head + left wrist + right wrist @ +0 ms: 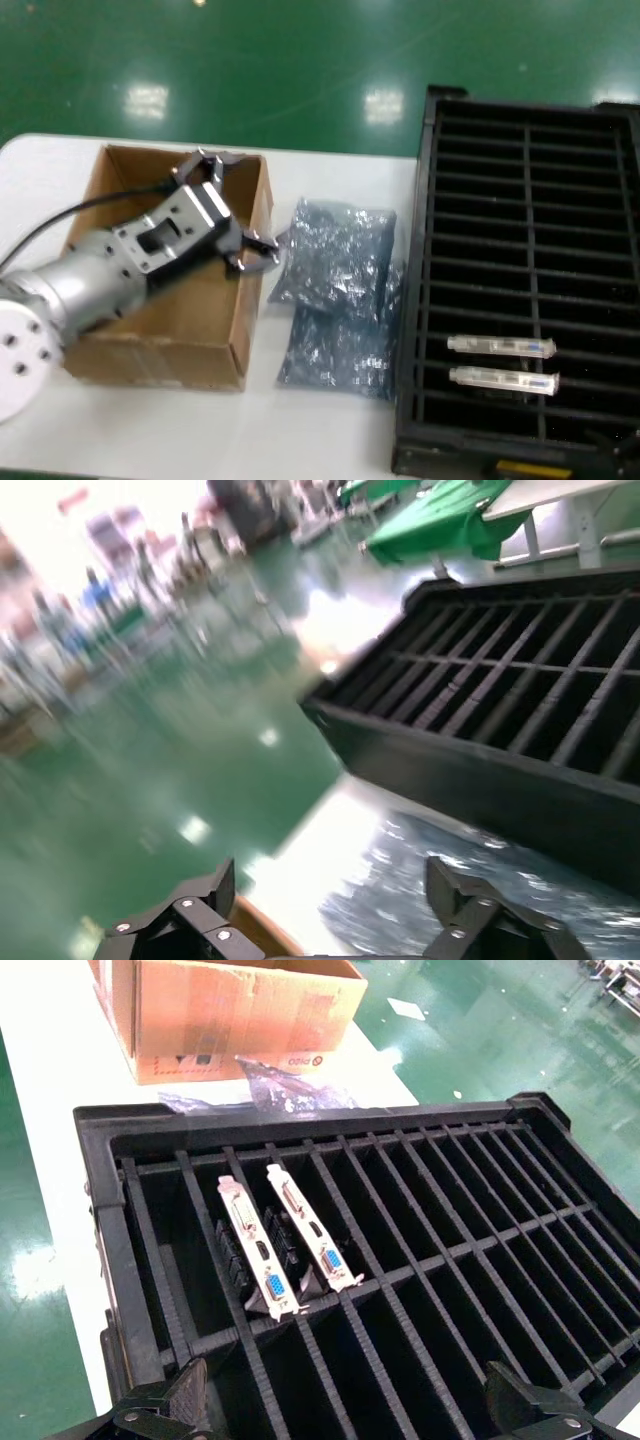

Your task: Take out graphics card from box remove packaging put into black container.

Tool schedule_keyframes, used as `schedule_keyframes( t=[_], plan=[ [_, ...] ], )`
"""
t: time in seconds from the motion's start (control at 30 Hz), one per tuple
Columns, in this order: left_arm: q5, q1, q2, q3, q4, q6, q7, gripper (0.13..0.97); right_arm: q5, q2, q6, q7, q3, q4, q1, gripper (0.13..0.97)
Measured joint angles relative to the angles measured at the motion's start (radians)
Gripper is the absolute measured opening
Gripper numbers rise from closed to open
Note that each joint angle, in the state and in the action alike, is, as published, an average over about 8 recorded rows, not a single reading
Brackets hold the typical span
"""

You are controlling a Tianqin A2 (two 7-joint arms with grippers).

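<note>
The brown box (170,340) stands at the table's left, and my left gripper (232,208) hovers open and empty over its right wall. Two crumpled grey bags of packaging (340,250) (335,350) lie between the box and the black container (530,200). Two graphics cards (500,346) (503,380) stand in neighbouring slots, silver brackets up. In the left wrist view the gripper (330,900) spreads over packaging (480,880) and the box edge (265,930). My right gripper (350,1410) hangs open above the container (100,1210), near the graphics cards (255,1250) (310,1225).
The white table (330,430) ends close in front of the box and the container. Green floor lies beyond its far edge. My left arm covers much of the box's inside. The right wrist view shows the box (230,1010) beyond the container.
</note>
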Motion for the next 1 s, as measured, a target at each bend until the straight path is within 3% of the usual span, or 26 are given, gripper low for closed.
schedule_keyframes(
  t=[0.23,0.37,0.43,0.57,1.0],
  plan=[
    [-0.026,0.059,-0.109,-0.072,-0.145,-0.189,0.321,0.703,0.000,0.000,0.000,0.000,0.000,0.000,0.000,0.966],
    [-0.014,0.105,-0.173,-0.093,-0.187,-0.306,0.500,0.791,0.001,-0.001,0.001,-0.001,0.000,0.000,0.000,0.966],
    [-0.013,0.122,-0.193,-0.096,-0.196,-0.346,0.557,0.813,0.003,-0.005,0.003,-0.004,0.001,-0.001,-0.001,0.966],
    [-0.032,0.140,-0.194,-0.099,-0.195,-0.374,0.584,0.868,0.017,-0.024,0.016,-0.020,0.006,-0.008,-0.004,0.966],
    [-0.166,0.204,-0.126,-0.113,-0.158,-0.422,0.559,0.965,0.107,-0.152,0.101,-0.130,0.038,-0.049,-0.022,0.966]
  ],
)
